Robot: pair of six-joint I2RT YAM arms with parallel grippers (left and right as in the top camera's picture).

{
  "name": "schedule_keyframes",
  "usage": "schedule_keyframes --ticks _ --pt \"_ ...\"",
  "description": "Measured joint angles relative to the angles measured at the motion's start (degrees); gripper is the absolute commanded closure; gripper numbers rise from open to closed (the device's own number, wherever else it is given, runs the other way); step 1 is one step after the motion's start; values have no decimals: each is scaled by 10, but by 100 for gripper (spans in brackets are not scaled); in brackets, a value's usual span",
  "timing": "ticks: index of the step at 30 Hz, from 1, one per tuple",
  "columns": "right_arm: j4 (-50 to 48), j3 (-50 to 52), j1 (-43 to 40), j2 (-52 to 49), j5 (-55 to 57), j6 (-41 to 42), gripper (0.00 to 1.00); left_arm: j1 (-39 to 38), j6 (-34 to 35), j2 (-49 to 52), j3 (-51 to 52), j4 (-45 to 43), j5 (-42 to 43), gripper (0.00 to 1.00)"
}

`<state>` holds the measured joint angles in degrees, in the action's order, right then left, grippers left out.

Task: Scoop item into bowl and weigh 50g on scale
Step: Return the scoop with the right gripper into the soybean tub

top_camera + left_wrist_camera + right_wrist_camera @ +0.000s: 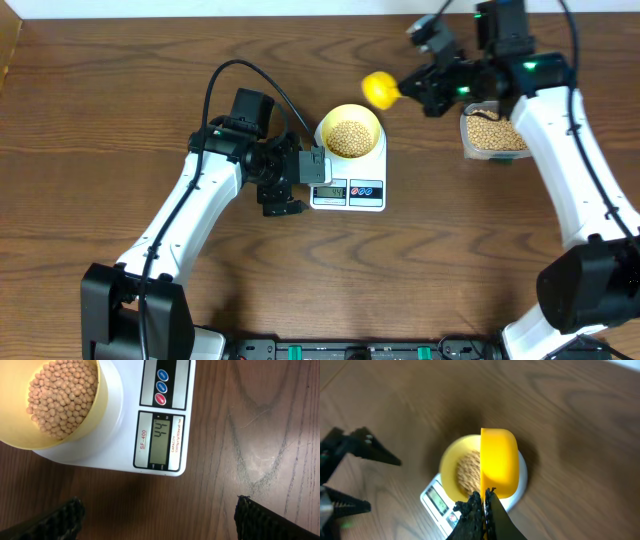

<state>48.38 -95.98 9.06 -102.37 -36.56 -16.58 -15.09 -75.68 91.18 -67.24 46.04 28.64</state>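
Observation:
The pale-yellow bowl [349, 132] stands on the white scale [372, 188] and holds many tan beans [349, 138]. In the left wrist view the bowl [95, 407] with beans [60, 395] sits on the scale [125, 420], whose display reads 44. My right gripper [418, 88] is shut on the handle of the bright yellow scoop [379, 90], held above the table just right of the bowl; in the right wrist view the scoop [497, 462] is turned on its side over the bowl [451, 467]. My left gripper [285, 190] is open and empty, left of the scale.
A clear plastic tub [492, 134] of beans stands at the right, under the right arm. Bare wooden table lies around the scale.

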Motion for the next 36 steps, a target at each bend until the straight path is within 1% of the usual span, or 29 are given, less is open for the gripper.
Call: schedule_keyframes --ticks 3,12,19,23,29,33,36 --pt "30 0 -35 0 28 19 99 0 0 0 0 0 0 2" --pt "126 0 -120 0 177 53 99 0 0 0 0 0 0 2" --pt "142 1 -146 0 291 76 99 0 0 0 0 0 0 2" --pt "121 22 -152 0 322 83 99 0 0 0 0 0 0 2" --pt "34 89 -158 0 348 101 99 0 0 0 0 0 0 2" --pt "-5 123 -168 0 343 132 99 0 0 0 0 0 0 2" --pt "-28 138 -170 0 315 150 99 0 0 0 0 0 0 3"
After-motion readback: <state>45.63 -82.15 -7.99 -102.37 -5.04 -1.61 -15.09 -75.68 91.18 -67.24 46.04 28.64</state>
